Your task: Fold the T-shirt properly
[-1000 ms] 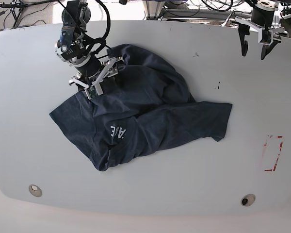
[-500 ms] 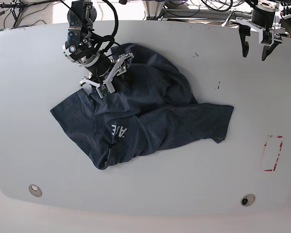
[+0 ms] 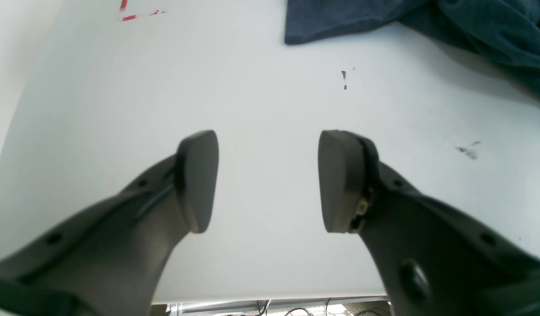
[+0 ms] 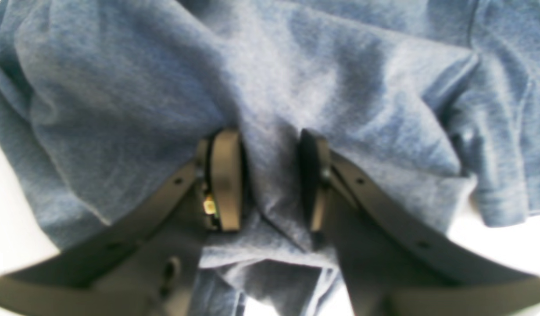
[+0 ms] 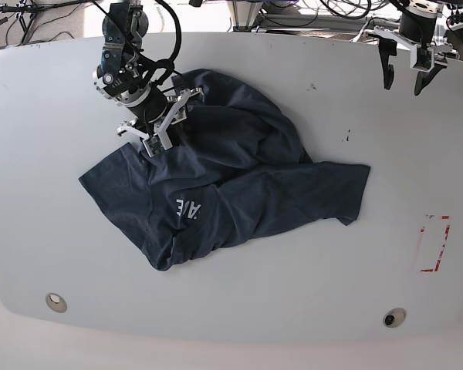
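Right gripper (image 4: 270,180), upper left in the base view, is pinched on a T-shirt (image 5: 224,185) ridge (several layers may be lifted together).

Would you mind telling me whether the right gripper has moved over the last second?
Yes. The right gripper has shifted slightly toward the table's far edge, and its jaws have narrowed around a fold of the T-shirt.
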`<state>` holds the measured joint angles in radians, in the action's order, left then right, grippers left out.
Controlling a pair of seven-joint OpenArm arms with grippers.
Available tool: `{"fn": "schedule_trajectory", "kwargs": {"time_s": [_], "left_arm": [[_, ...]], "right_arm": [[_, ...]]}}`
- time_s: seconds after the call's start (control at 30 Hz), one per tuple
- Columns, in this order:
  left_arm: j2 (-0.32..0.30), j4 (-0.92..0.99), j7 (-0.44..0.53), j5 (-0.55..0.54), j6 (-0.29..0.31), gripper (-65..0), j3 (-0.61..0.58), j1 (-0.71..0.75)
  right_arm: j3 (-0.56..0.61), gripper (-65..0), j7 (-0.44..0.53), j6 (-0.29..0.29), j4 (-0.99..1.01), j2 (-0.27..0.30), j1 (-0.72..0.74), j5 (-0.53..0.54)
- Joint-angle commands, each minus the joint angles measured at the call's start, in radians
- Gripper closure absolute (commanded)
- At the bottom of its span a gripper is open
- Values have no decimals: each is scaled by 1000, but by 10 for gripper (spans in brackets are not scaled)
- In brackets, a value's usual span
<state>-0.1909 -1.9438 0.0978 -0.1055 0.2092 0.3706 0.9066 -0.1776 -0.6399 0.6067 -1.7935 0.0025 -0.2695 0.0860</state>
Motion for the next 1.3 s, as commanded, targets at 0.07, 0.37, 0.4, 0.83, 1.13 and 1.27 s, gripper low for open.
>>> {"fn": "schedule_trajectory", "kwargs": {"time_s": [0.07, 0.37, 0.4, 0.83, 1.13, 1.27], "left_arm": [[-10, -14, 25, -4, -5, -337, 8, 12], [-10, -14, 29, -6, -4, -335, 7, 4], [-11, -13, 29, -6, -4, -335, 7, 2], [-15, -17, 16, -4, -4, -332, 3, -18], [-13, -22, 17, -2, -4, -333, 4, -23], [-15, -22, 6, -5, -4, -333, 5, -11]], "right_arm": [[-1, -128, 20, 9, -18, 2, 7, 16], [12, -19, 18, 14, -77, -2, -10, 13], [14, -19, 18, 14, -87, -2, -14, 13], [19, -28, -67, 20, -319, -6, -51, 12], [16, -24, -100, 22, -357, -3, -40, 13], [19, -15, -88, 23, -368, 3, -46, 13]]}}
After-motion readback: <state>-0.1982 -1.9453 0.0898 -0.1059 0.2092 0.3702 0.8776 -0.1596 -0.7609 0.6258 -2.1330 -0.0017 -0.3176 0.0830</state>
